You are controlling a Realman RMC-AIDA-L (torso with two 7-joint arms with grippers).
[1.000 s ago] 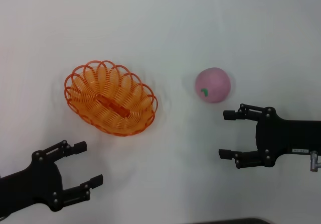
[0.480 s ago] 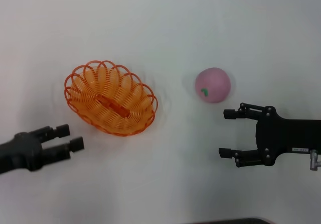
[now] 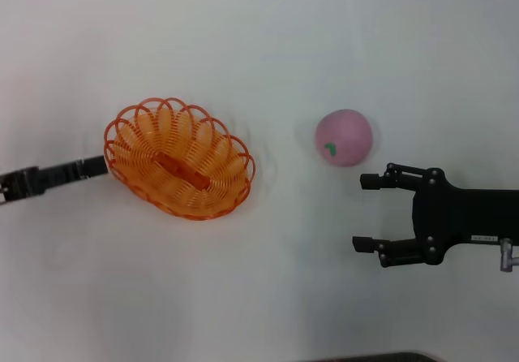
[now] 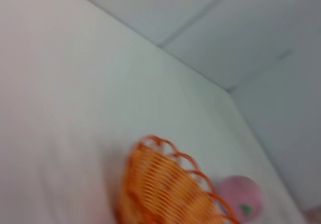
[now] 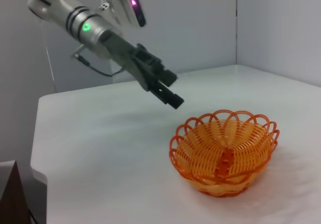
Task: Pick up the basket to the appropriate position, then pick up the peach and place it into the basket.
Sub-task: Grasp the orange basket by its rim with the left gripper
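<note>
White table (image 3: 268,37): left claw (image 3: 96,166) open beside basket (image 3: 178,157); right claw (image 3: 366,213) open.

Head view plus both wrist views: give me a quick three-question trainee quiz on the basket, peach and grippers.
1. True or false: the round pink peach lies inside the oval orange looped-wire basket.
2. Which gripper is nearest the basket? A) left gripper B) right gripper C) neither is in view
3. Fill in: the right gripper sits beside the peach with its fingers ____.

Key
1. False: the peach rests on the white table, apart from the basket.
2. A: the left gripper is at the basket's rim; in the right wrist view it hangs above the table, touching nothing.
3. Open, holding nothing.
</note>
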